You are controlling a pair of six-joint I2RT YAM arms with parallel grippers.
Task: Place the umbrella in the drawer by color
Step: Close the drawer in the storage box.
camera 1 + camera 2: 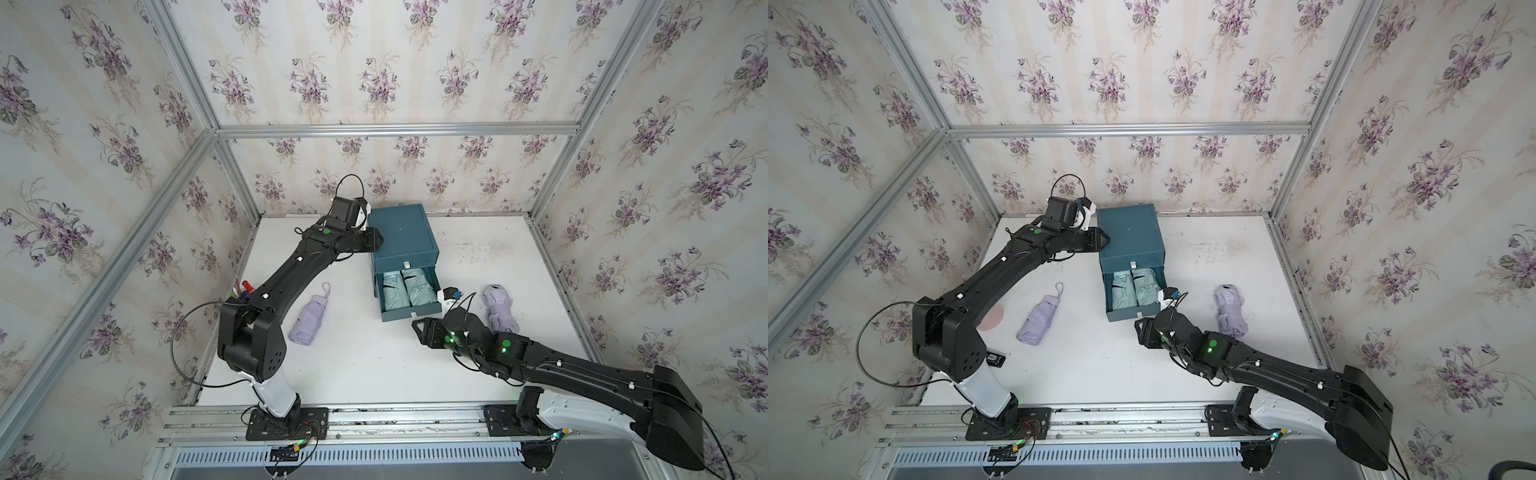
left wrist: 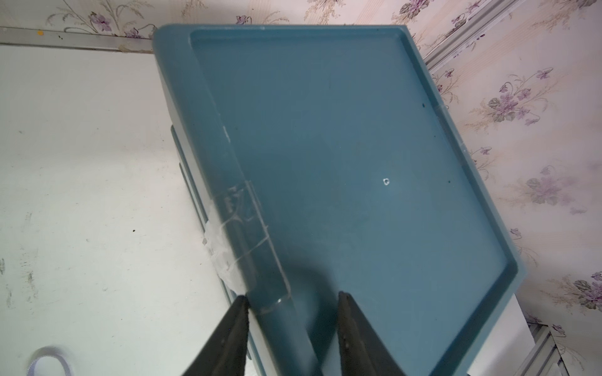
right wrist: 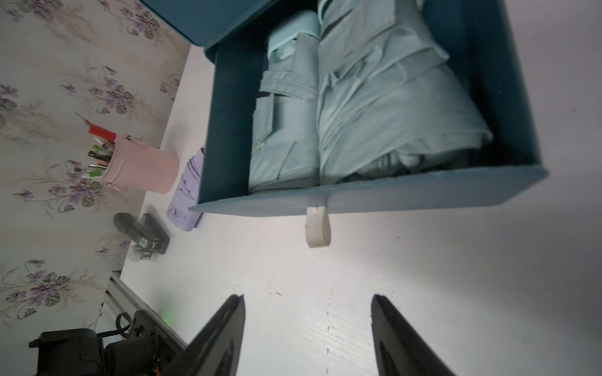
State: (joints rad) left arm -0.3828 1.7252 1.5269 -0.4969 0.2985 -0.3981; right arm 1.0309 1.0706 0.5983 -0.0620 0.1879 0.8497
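Teal cabinet (image 1: 401,232) sits centre-far on the white table (image 1: 374,365). Bottom drawer (image 1: 411,313) is pulled out toward the near side, with two mint umbrellas (image 1: 392,291) (image 1: 417,286) inside, side by side and touching, lengthwise near-to-far. They fill most of the drawer width.

Two lilac umbrellas are out on the table:
- left lilac umbrella (image 1: 307,318): left of the drawer, well apart from it, lying flat, strap loop at its far end
- right lilac umbrella (image 1: 500,309): right of the drawer, near it, just beyond the right arm's wrist

Left gripper (image 2: 293,298) is at the cabinet top's left edge. Jaws are spread and straddle the raised rim, one finger outside the edge and one over the top panel. Can't tell if either finger bears on it.

Right gripper (image 3: 308,296) is just near of the drawer front, over bare table. Jaws are spread wide with nothing between them. The drawer's white pull tab (image 3: 317,228) is ahead of the fingertips, not touching.

Pink pen cup (image 3: 143,169) stands at the left wall.
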